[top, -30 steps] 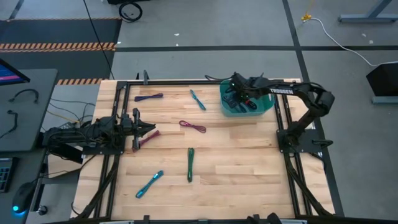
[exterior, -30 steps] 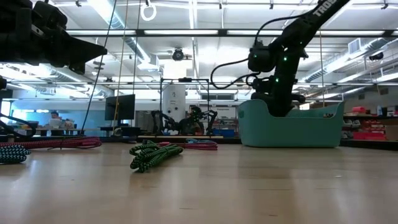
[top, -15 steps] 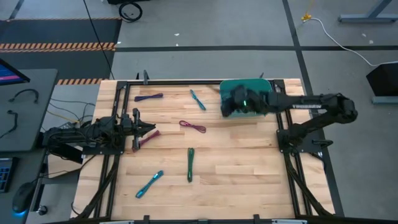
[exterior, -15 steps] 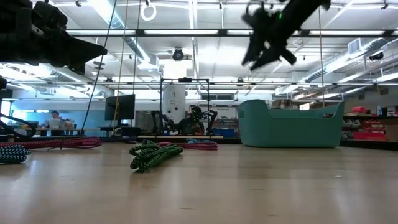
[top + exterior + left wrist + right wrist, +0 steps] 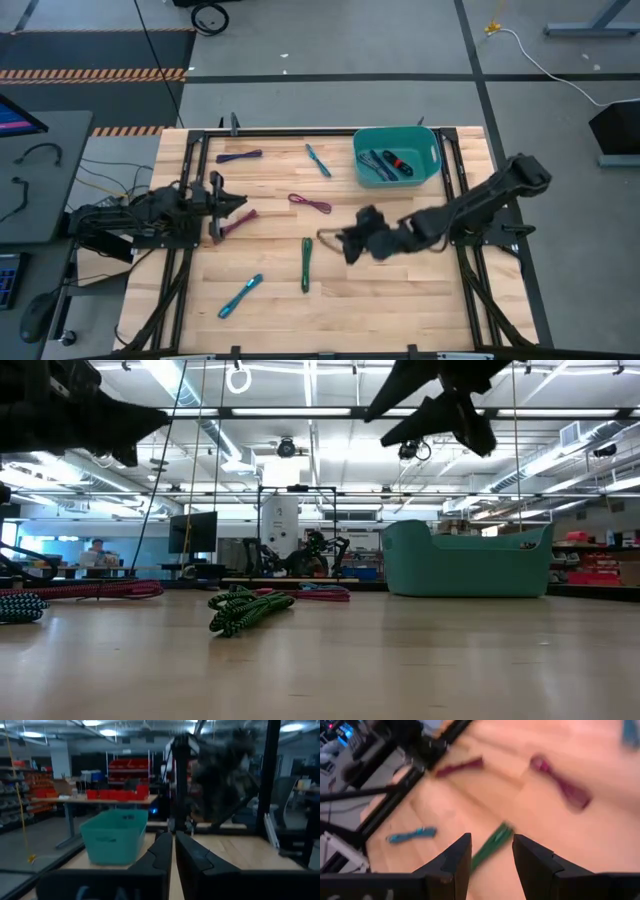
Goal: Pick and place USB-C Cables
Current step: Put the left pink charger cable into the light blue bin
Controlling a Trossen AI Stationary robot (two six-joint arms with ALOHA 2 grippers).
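Starting at the right gripper [image 5: 491,851], we see its 2 dark fingers [image 5: 454,858] spread apart with nothing between them, bare wood showing through the gap. From above, this gripper [image 5: 350,245] hangs over the middle of the table [image 5: 400,300], just at 3 o'clock of the green cable [image 5: 306,265], its arm stretching back toward 3 o'clock.

We find the left gripper [image 5: 173,851] with its fingers pressed together, holding nothing. From above it [image 5: 238,206] sits near the table's 9 o'clock edge, and the maroon cable [image 5: 238,221] lies just beside its tip, toward 6 o'clock.

The teal bin [image 5: 432,158] stands at about 1 o'clock on the table, and we count roughly 3 cable bundles [image 5: 388,164] inside it, one black with a red tie.

6 cables lie loose on the wood. The purple cable [image 5: 239,156] is near 11 o'clock, a teal cable [image 5: 318,160] at about 12 o'clock, a magenta cable [image 5: 310,203] near the centre, and a blue cable [image 5: 240,295] at about 7 o'clock, well apart from the bin.
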